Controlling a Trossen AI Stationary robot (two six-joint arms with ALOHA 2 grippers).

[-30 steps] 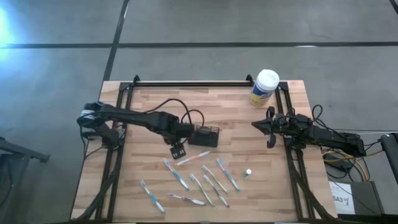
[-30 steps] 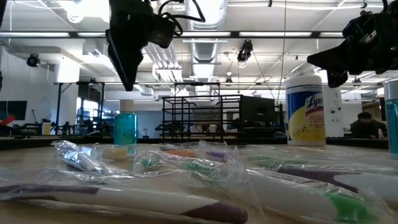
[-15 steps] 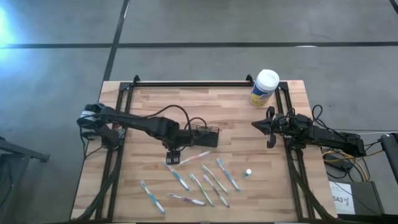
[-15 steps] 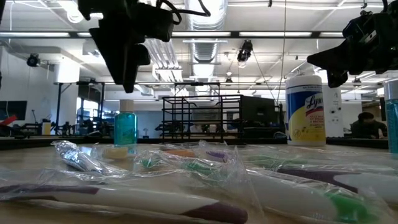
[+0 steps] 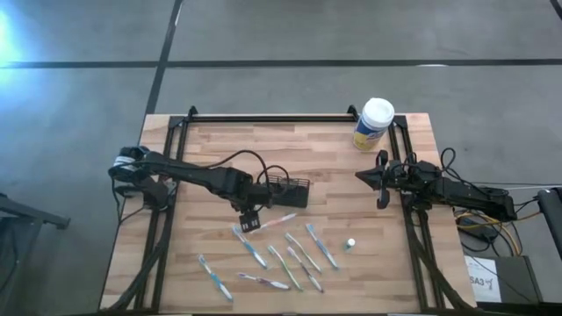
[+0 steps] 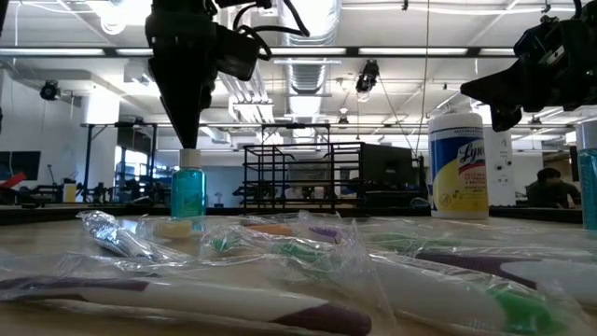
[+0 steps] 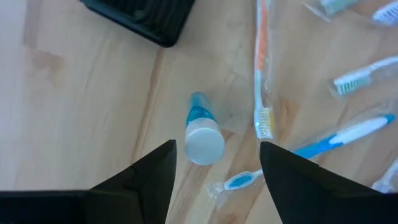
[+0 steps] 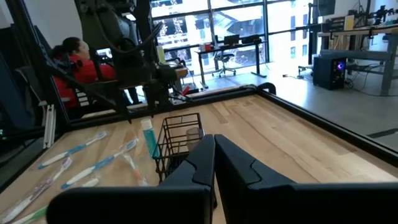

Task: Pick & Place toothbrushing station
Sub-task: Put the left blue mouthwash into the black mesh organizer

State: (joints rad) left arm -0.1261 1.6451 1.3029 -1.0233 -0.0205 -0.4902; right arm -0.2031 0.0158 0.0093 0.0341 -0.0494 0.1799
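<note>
My left pincer (image 7: pixel 214 165) hangs open above a small blue bottle with a white cap (image 7: pixel 200 129), which stands upright on the desk (image 5: pixel 211 145) near its middle, fingers (image 7: pixel 149 168) spread to either side of the cap and not touching it. Just beside the bottle sits the toothbrushing station (image 5: pixel 290 191), the black mesh box. Wrapped toothbrushes (image 5: pixel 290 254) lie scattered toward the desk's near edge. My right pincer (image 5: pixel 379 178) waits closed by the desk's right edge.
</note>
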